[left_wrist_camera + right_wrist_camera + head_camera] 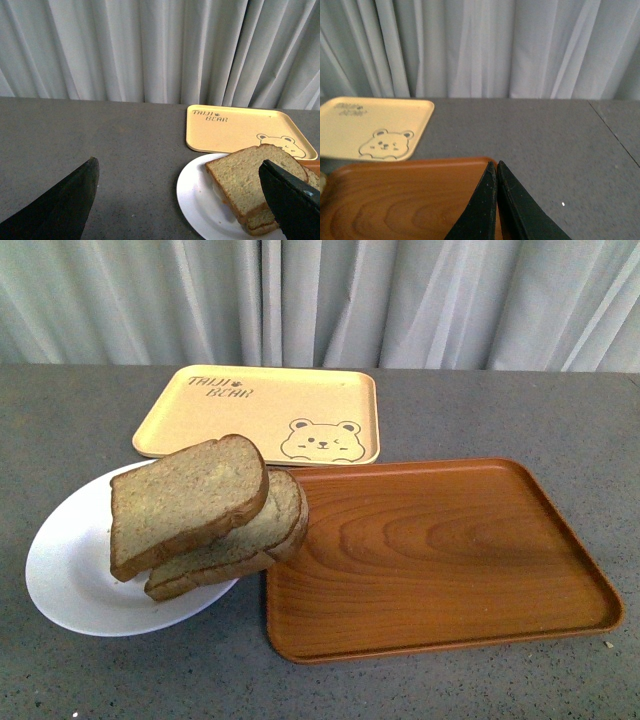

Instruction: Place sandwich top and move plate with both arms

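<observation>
The sandwich top, a squarish tan slice with a darker crust, lies tilted on a lower slice with a rounded end. Both rest on the white plate at the front left of the table. Neither arm shows in the front view. In the left wrist view my left gripper is open, one finger over bare table and the other in front of the sandwich top and plate. My right gripper is shut on nothing, above the far corner of the brown tray.
A brown wooden tray lies right of the plate, and the lower slice overhangs its left rim. A pale yellow bear-print tray sits behind both. Grey curtains hang along the back of the dark grey table.
</observation>
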Robot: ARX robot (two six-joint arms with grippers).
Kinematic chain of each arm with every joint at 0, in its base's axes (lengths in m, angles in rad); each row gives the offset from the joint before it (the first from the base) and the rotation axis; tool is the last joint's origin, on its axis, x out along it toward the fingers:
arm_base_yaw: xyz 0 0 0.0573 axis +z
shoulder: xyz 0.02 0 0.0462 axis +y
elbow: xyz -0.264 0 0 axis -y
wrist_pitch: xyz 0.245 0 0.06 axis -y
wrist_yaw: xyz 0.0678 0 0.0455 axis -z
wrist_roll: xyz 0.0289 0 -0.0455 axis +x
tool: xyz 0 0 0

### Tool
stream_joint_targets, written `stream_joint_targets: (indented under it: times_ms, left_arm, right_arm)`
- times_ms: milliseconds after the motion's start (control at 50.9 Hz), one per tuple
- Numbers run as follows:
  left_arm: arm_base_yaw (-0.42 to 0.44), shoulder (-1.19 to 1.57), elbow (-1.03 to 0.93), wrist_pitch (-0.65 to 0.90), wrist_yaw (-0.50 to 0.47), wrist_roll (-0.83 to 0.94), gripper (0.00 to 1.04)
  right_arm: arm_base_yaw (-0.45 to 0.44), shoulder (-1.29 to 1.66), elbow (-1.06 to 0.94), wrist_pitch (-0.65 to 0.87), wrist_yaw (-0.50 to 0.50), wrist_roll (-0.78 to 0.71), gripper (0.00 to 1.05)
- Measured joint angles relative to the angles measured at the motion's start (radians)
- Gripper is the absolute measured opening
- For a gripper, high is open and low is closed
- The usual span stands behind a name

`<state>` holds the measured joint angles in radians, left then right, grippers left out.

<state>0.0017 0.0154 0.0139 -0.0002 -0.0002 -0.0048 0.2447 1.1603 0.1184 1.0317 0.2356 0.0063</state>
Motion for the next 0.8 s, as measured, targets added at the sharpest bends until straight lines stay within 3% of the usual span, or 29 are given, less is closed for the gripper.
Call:
stream_joint_targets:
  times_ms: [471, 510, 569, 805]
  left_arm:
    - [0.000, 0.000, 0.000, 0.000, 0.000, 0.000, 0.96]
    - [0.000, 0.000, 0.000, 0.000, 0.000, 0.000, 0.96]
    - [0.000, 0.000, 0.000, 0.000, 0.000, 0.000, 0.96]
    - [0.000, 0.000, 0.000, 0.000, 0.000, 0.000, 0.96]
  right_arm:
    - [-0.148, -0.424, -0.096, -0.326, -0.146, 0.000, 0.02]
    - [-0.194, -0.466, -0.096, -0.363, -0.214, -0.001, 0.02]
    - [-0.236, -0.529, -0.097, -0.418, -0.226, 0.000, 0.02]
    - [-0.241, -0.678, -0.097, -0.555, -0.233, -0.001, 0.02]
